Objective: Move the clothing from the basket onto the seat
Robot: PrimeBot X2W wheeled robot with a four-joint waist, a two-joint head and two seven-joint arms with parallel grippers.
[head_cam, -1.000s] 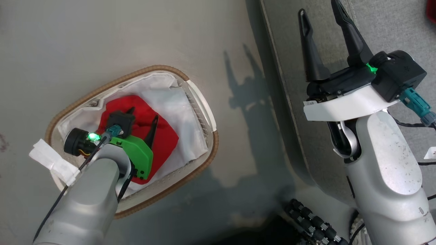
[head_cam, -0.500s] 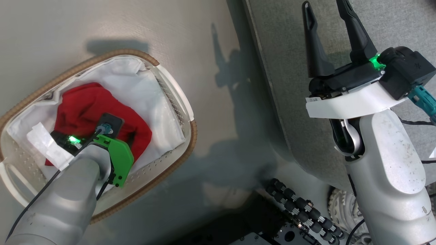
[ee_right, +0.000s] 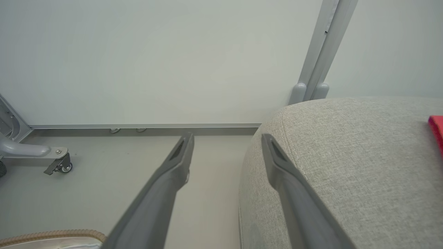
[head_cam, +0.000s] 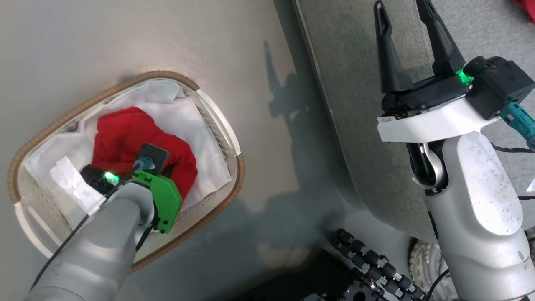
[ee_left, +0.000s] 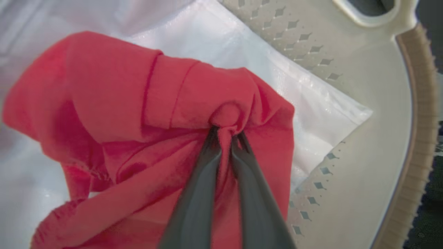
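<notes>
Left wrist view, and we have a catch: the left gripper [ee_left: 225, 133] has its two dark fingers pinched tight on a bunched fold of the red garment [ee_left: 138, 103], which sits inside the basket [ee_left: 380, 103] over the white liner [ee_left: 311, 97]. I read this as the grasp step, lift not yet made. Well apart from the basket, on its right, waits the grey seat [head_cam: 355, 83]. The right gripper [head_cam: 399, 8] hangs out that same side, jaws spread wide, empty. Farther from the basket again, a scrap of red cloth [head_cam: 527, 6]. Next call, I'd say: raise the garment clear of the basket's rim, then swing it across.
</notes>
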